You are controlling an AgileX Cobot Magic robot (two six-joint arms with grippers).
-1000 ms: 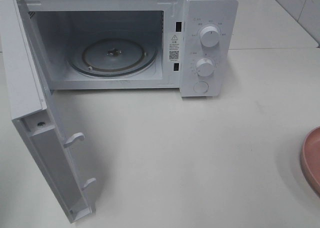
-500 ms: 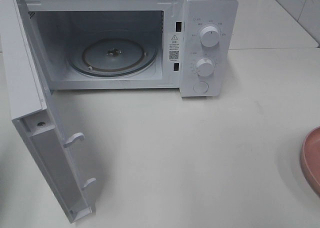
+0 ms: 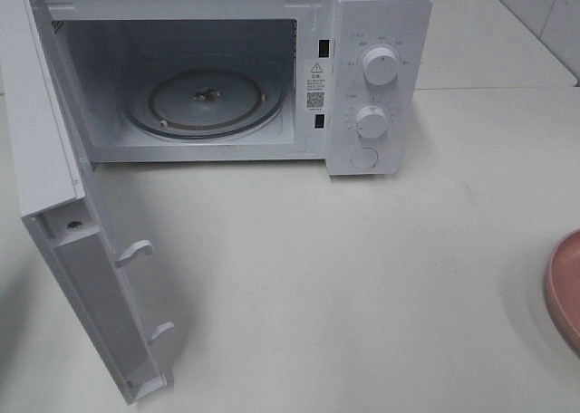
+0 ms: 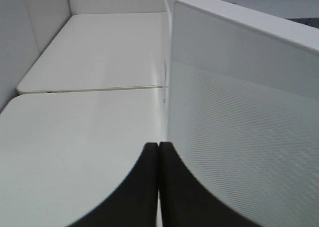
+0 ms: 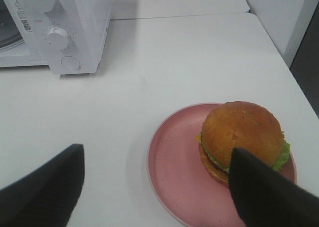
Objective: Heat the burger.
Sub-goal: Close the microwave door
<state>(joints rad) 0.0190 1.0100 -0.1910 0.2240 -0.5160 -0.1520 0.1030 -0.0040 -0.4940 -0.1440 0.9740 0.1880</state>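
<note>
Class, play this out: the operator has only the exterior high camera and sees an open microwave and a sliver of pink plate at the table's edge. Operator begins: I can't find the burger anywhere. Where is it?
Observer: The burger sits on the pink plate, toward one side of it; the right wrist view shows both.
Operator: Is the right gripper holding it?
Observer: No. The right gripper is open above the table, one finger in front of the burger, nothing between the jaws.
Operator: And the left gripper?
Observer: The left gripper is shut, empty, right beside the outer face of the microwave door.
</note>
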